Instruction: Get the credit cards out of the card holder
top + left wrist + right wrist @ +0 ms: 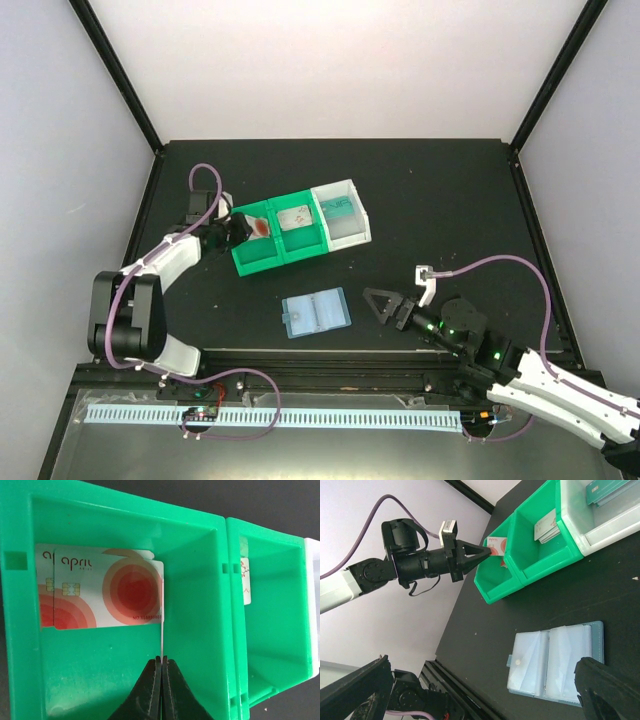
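Card holder open on the bench, one card pinched over the bins

Nearest the arm bases, the light-blue card holder point(316, 313) lies opened flat on the black bench point(450, 200), with the right claw point(375, 307) just beside its right edge, spread wide and holding nothing. Farther back stands a row of three bins. The left claw point(161, 661) hangs over the left green bin point(195, 630), clamped tight on a whitish credit card point(496, 545) with red marks, held on edge. Two overlapping red-circled cards point(100, 590) lie in that bin. The middle green bin point(280, 630) holds a whitish card point(295, 216), and the white bin point(350, 232) at the right end holds teal cards point(338, 207).
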{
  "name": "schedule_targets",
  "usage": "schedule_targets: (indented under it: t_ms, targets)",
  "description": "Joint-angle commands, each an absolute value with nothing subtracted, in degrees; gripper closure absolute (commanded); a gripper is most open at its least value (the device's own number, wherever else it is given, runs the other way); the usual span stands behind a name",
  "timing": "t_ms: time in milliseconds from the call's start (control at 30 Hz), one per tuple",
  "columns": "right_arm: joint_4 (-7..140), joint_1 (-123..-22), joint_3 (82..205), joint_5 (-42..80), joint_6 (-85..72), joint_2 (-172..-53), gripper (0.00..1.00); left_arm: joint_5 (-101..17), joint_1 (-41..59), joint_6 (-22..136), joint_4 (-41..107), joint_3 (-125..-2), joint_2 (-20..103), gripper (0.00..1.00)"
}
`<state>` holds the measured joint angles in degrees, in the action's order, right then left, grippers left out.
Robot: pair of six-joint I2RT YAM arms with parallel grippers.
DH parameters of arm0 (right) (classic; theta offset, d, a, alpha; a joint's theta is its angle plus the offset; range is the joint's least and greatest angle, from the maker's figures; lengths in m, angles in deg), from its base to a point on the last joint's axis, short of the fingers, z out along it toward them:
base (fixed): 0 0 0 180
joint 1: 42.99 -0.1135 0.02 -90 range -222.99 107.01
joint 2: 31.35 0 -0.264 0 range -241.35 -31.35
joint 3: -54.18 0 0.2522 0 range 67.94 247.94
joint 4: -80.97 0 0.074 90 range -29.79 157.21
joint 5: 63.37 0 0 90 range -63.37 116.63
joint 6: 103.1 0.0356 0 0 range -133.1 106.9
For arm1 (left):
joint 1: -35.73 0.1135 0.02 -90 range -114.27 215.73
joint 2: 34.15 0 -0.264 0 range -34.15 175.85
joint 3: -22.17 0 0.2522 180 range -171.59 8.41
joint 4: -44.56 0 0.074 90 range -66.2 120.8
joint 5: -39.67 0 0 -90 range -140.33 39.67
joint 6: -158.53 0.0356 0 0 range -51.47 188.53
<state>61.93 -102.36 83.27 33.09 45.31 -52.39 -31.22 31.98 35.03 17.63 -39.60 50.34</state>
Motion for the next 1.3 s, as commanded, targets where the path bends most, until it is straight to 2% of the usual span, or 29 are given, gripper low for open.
schedule_targets:
  t_ms: [0, 333, 467, 733, 800, 900, 1267]
  targets:
    - [64.31, -102.49, 83.01, 34.98, 45.35, -53.0, 0.0, -32.06, 32.75, 36.63, 21.19, -42.11, 52.11, 0.98]
    - [62.94, -102.45, 83.04, 36.72, 45.09, -52.93, 0.0, -33.96, 32.87, 36.88, 21.31, -43.43, 54.98, 0.97]
    - [63.07, -102.47, 82.41, 37.54, 45.46, -52.72, 0.0, -34.62, 32.85, 37.22, 21.05, -43.6, 55.4, 0.93]
    - [62.95, -102.49, 82.7, 38.33, 45.19, -52.73, 0.0, -35.0, 32.88, 37.74, 20.08, -44.4, 55.94, 0.92]
    - [62.82, -102.42, 82.63, 38.5, 45.17, -52.63, 0.0, -35.12, 32.89, 37.72, 20.07, -44.41, 55.94, 0.92]
    - [62.9, -102.49, 82.44, 38.67, 45.32, -52.5, 0.0, -35.54, 32.88, 37.69, 19.92, -44.32, 55.78, 0.98]
    - [62.38, -102.49, 82.53, 39.08, 45.0, -52.03, 0.0, -38.39, 32.88, 35.28, 22.62, -42.24, 52.88, 0.98]
